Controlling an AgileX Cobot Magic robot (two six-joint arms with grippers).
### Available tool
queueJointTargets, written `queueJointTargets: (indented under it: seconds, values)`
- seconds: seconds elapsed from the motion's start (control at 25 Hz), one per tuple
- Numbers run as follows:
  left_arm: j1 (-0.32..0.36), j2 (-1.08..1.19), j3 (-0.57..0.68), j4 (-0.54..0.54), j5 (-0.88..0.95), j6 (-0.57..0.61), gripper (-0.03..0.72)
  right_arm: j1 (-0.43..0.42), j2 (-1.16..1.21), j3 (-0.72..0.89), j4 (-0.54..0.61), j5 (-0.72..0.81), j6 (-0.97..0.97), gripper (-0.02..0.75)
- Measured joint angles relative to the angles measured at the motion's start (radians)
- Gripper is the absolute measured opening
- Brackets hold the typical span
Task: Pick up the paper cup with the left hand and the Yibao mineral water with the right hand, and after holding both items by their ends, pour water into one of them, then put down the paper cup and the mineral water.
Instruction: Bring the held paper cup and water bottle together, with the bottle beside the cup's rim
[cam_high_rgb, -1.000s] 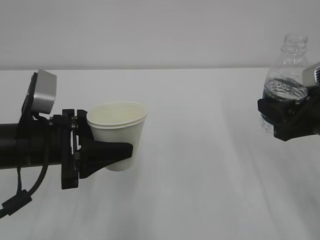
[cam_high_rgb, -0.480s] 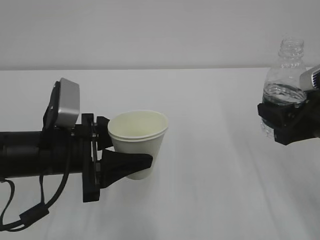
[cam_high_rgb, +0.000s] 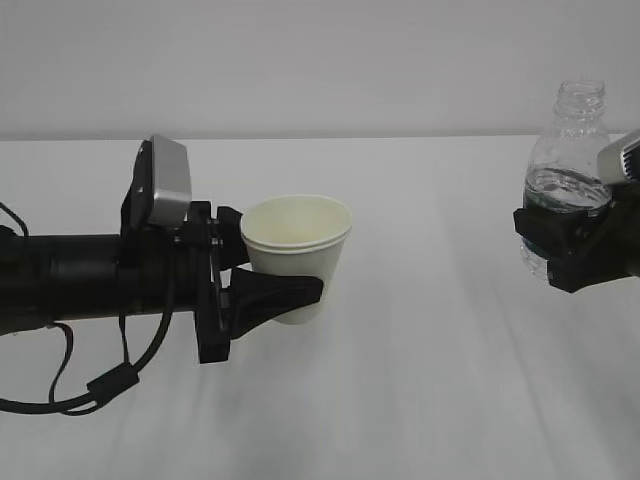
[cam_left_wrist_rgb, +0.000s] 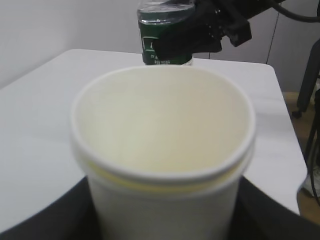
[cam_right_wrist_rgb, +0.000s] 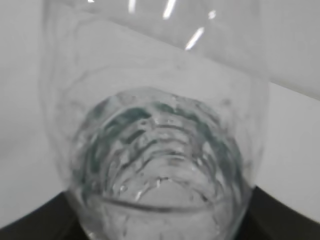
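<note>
Left hand (cam_high_rgb: 275, 300) gripped the upright paper cup (cam_high_rgb: 296, 250) above the desk (cam_high_rgb: 420, 380), right hand (cam_high_rgb: 570, 250) clamped the upright Yibao mineral water (cam_high_rgb: 572, 165) near its right edge, well apart.

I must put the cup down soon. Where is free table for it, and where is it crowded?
The white table is bare between the cup and the bottle, and in front of both. It is crowded only at the left gripper around the cup and the right gripper around the bottle.
</note>
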Motion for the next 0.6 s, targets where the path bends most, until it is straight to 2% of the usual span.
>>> queueJointTargets:
  seconds: [0.16,0.44,0.6]
  values:
    - [-0.008,0.029,-0.022,0.000,0.000,0.012,0.421,0.000,0.000,0.000,0.000,0.000,0.000,0.435]
    - [-0.090,0.069,-0.070,0.006,0.000,0.023,0.421,0.000,0.000,0.000,-0.010,0.000,0.000,0.435]
    - [-0.102,0.073,-0.078,0.002,0.000,0.053,0.421,0.000,0.000,0.000,-0.025,0.000,0.000,0.435]
